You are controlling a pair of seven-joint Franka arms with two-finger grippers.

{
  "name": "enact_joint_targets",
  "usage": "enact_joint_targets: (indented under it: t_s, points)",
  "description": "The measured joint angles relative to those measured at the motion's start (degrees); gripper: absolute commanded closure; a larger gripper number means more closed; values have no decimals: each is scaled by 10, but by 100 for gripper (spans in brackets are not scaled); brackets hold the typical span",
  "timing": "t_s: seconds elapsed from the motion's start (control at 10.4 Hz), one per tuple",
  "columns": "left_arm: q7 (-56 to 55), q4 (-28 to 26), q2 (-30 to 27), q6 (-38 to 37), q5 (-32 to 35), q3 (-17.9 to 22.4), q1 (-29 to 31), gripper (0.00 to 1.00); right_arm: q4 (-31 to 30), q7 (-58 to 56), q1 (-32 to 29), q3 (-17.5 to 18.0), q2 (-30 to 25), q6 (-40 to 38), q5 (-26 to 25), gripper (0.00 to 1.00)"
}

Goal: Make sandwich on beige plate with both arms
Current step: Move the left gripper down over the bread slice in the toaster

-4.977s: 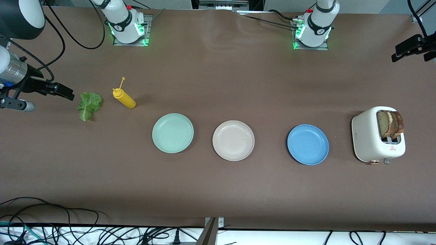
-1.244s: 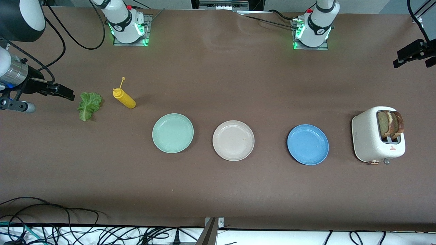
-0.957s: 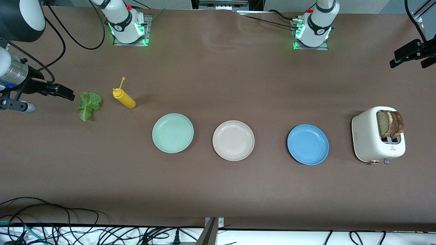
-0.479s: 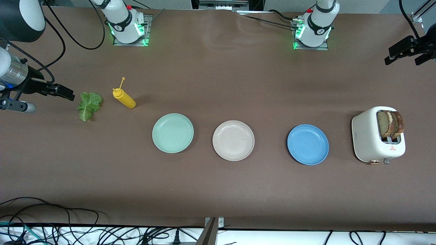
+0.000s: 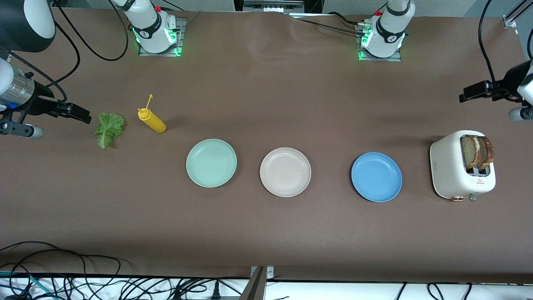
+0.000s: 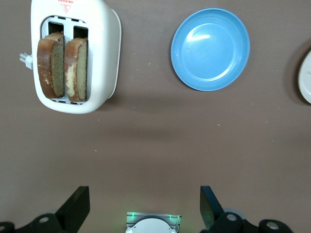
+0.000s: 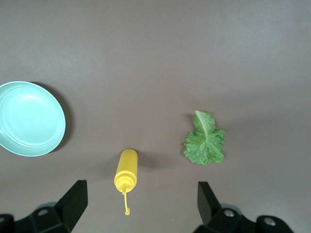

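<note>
1. The lettuce leaf (image 5: pixel 109 128) lay flat on the brown table (image 5: pixel 266 233) toward my right arm's end, its long axis running from a ruffled broad end at about one o'clock to its narrow stem end at seven o'clock in the front view.
2. Two bread slices (image 5: pixel 478 151) stood upright on edge in the slots of the white toaster (image 5: pixel 447 171), speckled tan with dark crust, at my left arm's end.
3. The beige plate (image 5: pixel 285 171) sat round, shallow and matte between the mint green plate (image 5: pixel 211 163) and the blue plate (image 5: pixel 376 177), all three bare.
4. A yellow squeeze bottle (image 5: pixel 152 120) lay beside the lettuce, its thin nozzle pointing to twelve o'clock.
5. My right gripper (image 7: pixel 138 204) hung over the table at ten o'clock from the lettuce's outer side, fingers spread wide, holding nothing.
6. My left gripper (image 6: pixel 146 208) hung over the table near the toaster, fingers equally wide and empty.
</note>
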Motion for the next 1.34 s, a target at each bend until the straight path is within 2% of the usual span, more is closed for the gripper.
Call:
enact_joint_targets:
  t_s: [0.38, 0.67, 0.96, 1.34]
  points:
    - [0, 5, 2, 1, 0, -1, 3, 0, 0, 0, 0, 0, 0, 0, 0, 0]
    - [2, 1, 8, 33, 0, 0, 28, 0, 0, 0, 0, 0, 0, -1, 0, 0]
    - [47, -33, 40, 127, 25, 0, 39, 0, 0, 0, 0, -1, 0, -1, 0, 0]
    - [57, -123, 72, 273, 50, 0, 40, 0, 0, 0, 0, -1, 0, -1, 0, 0]
